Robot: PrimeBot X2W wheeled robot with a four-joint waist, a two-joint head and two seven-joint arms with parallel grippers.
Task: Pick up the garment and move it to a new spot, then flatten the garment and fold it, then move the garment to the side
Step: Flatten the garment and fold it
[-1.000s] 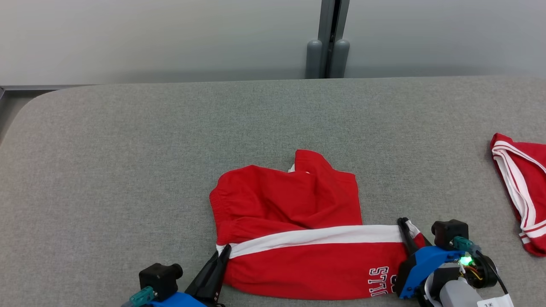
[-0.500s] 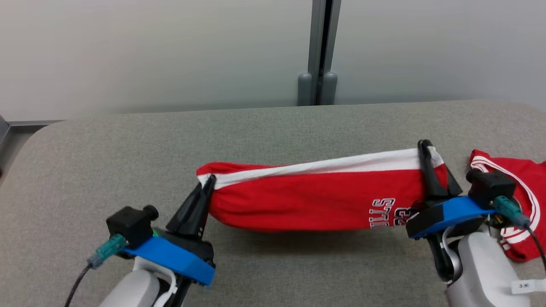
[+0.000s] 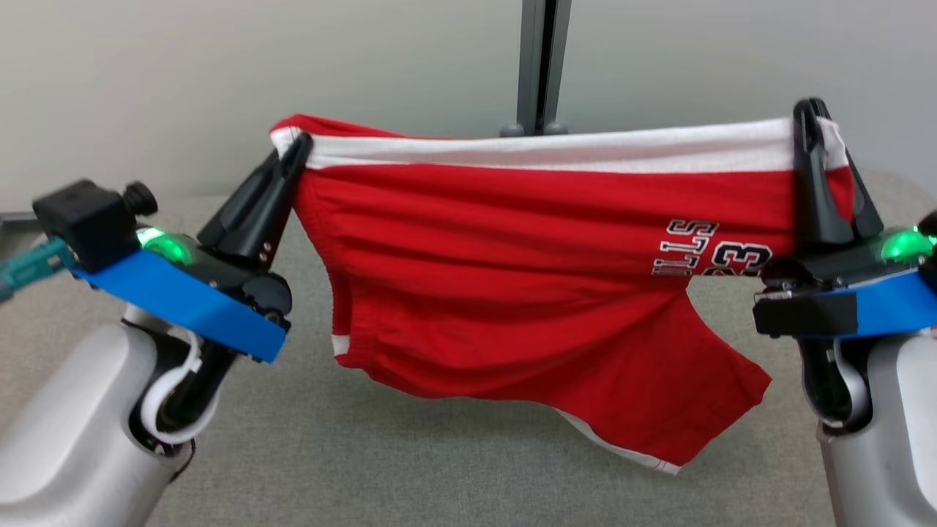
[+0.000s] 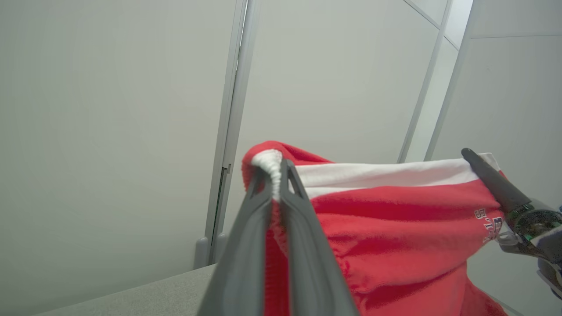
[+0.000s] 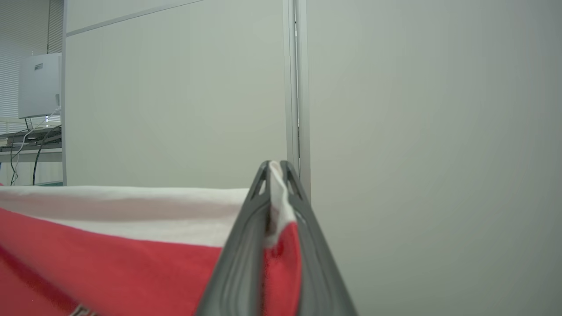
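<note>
The garment (image 3: 527, 256) is a pair of red shorts with a white stripe along the top edge and dark lettering near its right end. It hangs in the air above the grey table (image 3: 410, 468), stretched between both grippers. My left gripper (image 3: 296, 146) is shut on the stripe's left end, and its fingers pinch the white hem in the left wrist view (image 4: 274, 171). On the stripe's right end my right gripper (image 3: 812, 117) is shut, with white cloth between the fingers in the right wrist view (image 5: 274, 169). One leg of the shorts droops at the lower right.
A pale wall with a grey vertical post (image 3: 538, 66) stands behind the table. The right wrist view shows a desk with a monitor (image 5: 39, 85) far off at its left edge.
Both grippers have risen with the garment, which has left the table and unfolded to hang between them. The head camera has tilted, so the whole picture has shifted.
</note>
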